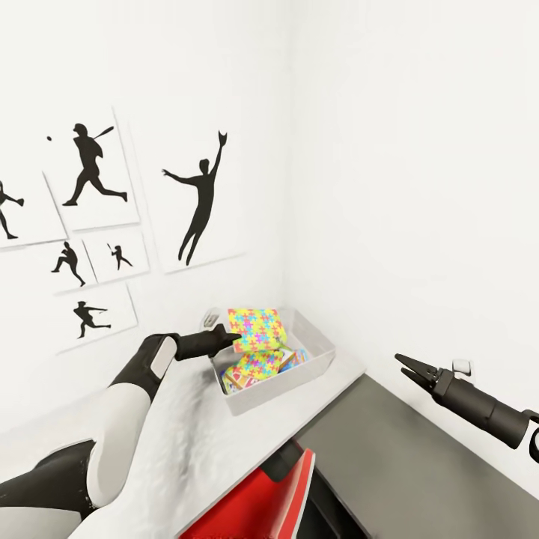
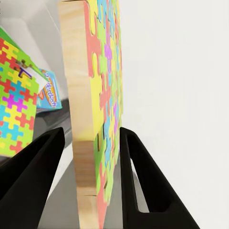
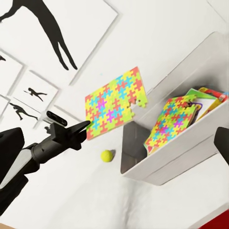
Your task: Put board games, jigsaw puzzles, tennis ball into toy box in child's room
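While the left pincer (image 1: 233, 337) pinches the jigsaw puzzle (image 1: 254, 329) by one edge, the board stands upright over the toy box (image 1: 318, 358) on the worktop (image 1: 187, 442), already holding a second puzzle (image 1: 258, 365). Release looks due next. The tennis ball (image 3: 106, 155) lies just beside the box. The right pincer (image 1: 410, 367) hangs well apart, fingers wide open.

Bright, even, sharp simulator renders
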{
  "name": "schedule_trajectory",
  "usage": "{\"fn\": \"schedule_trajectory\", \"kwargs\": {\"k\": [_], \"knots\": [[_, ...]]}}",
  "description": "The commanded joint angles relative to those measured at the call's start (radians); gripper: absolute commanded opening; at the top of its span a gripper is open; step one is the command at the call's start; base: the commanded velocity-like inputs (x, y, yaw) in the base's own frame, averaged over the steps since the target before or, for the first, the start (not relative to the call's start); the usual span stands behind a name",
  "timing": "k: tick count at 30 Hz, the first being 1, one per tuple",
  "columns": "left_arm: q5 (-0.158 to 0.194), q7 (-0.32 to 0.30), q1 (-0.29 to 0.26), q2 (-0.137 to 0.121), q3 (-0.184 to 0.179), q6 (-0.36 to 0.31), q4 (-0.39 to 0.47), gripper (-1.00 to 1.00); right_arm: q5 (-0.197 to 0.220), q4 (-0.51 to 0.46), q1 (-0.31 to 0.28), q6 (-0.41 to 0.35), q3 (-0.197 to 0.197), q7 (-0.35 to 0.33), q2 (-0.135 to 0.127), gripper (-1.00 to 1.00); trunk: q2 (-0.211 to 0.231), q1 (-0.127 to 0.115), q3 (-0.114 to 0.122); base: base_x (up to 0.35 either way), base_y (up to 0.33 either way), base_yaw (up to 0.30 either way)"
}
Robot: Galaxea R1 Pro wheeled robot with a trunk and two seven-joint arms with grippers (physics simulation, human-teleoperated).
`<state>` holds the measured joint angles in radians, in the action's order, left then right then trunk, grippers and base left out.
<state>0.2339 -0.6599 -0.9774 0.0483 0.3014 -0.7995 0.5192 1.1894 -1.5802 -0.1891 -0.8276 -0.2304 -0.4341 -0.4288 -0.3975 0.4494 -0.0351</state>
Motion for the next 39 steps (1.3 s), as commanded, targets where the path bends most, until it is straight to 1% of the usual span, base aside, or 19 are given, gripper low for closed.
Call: {"fn": "schedule_trajectory", "kwargs": {"k": [1, 9, 14, 16, 18, 19, 21, 22, 24, 28, 33, 34, 36, 38, 39], "knots": [[-0.003, -0.004, -0.001, 0.001, 0.007, -0.005, 0.000, -1.00, -0.001, 0.000, -0.001, -0.005, -0.001, -0.003, 0.000, 1.00, -0.003, 0.001, -0.004, 0.000, 0.000, 0.000], [-0.002, -0.004, -0.001, 0.002, 0.007, -0.001, -0.001, -1.00, -0.001, 0.000, -0.001, -0.005, -0.001, -0.004, 0.001, 1.00, -0.003, 0.001, -0.017, 0.000, 0.000, 0.000], [-0.003, -0.004, -0.001, 0.001, 0.006, 0.025, -0.002, -1.00, 0.001, 0.000, -0.001, -0.007, -0.001, -0.013, 0.000, 1.00, -0.003, 0.001, -0.025, 0.000, 0.000, 0.000], [-0.003, -0.004, -0.001, 0.002, 0.006, 0.032, -0.002, -1.00, 0.002, 0.000, -0.001, -0.011, -0.003, -0.044, 0.000, 1.00, -0.003, 0.001, -0.029, 0.000, 0.000, 0.000], [-0.004, -0.004, -0.001, 0.002, 0.006, 0.037, -0.002, -1.00, 0.002, -0.001, -0.001, -0.029, -0.015, -0.128, -0.001, 1.00, -0.003, 0.001, -0.032, 0.000, 0.000, 0.000], [-0.004, -0.004, -0.001, 0.002, 0.006, 0.038, -0.002, -1.00, 0.000, -0.001, -0.001, -0.036, -0.019, -0.154, -0.001, 1.00, -0.003, 0.001, -0.034, 0.000, 0.000, 0.000], [-0.003, -0.004, -0.001, 0.002, 0.006, 0.039, -0.002, -1.00, -0.005, -0.001, -0.001, -0.063, -0.044, -0.254, 0.000, 1.00, -0.003, 0.001, -0.037, 0.000, 0.000, 0.000], [-0.003, -0.004, -0.001, 0.002, 0.006, 0.040, -0.002, -1.00, -0.007, 0.000, -0.001, -0.071, -0.056, -0.291, 0.000, 1.00, -0.003, 0.001, -0.039, 0.000, 0.000, 0.000], [-0.003, -0.004, -0.001, 0.002, 0.007, 0.040, -0.002, -1.00, -0.008, 0.000, -0.001, -0.079, -0.067, -0.324, 0.000, 1.00, -0.003, 0.001, -0.042, 0.000, 0.000, 0.000], [-0.004, -0.003, -0.001, 0.003, 0.007, 0.041, -0.001, -1.00, -0.009, 0.001, -0.001, -0.086, -0.077, -0.352, 0.001, 1.00, -0.003, 0.001, -0.049, 0.000, 0.000, 0.000], [-0.004, -0.001, -0.001, 0.003, 0.007, 0.056, -0.002, -1.00, -0.010, 0.004, -0.001, -0.087, -0.079, -0.358, 0.001, 1.00, -0.003, 0.001, -0.057, 0.000, 0.000, 0.000], [-0.003, 0.007, -0.001, 0.004, 0.007, 0.065, -0.002, -1.00, -0.010, 0.004, -0.001, -0.087, -0.079, -0.358, 0.001, 1.00, -0.003, 0.001, -0.058, 0.000, 0.000, 0.000], [-0.002, 0.049, -0.001, 0.006, 0.007, 0.078, -0.005, -1.00, -0.010, 0.006, -0.001, -0.087, -0.080, -0.359, 0.001, 1.00, -0.003, 0.001, -0.062, 0.000, 0.000, 0.000], [-0.001, 0.093, -0.001, 0.014, 0.008, 0.082, -0.006, -1.00, -0.010, 0.006, -0.001, -0.087, -0.081, -0.360, 0.001, 1.00, -0.003, 0.001, -0.065, 0.000, 0.000, 0.000], [-0.001, 0.102, -0.001, 0.016, 0.008, 0.083, -0.007, -1.00, -0.010, 0.006, -0.001, -0.087, -0.081, -0.360, 0.001, 1.00, -0.003, 0.001, -0.067, 0.000, 0.000, 0.000]]}}
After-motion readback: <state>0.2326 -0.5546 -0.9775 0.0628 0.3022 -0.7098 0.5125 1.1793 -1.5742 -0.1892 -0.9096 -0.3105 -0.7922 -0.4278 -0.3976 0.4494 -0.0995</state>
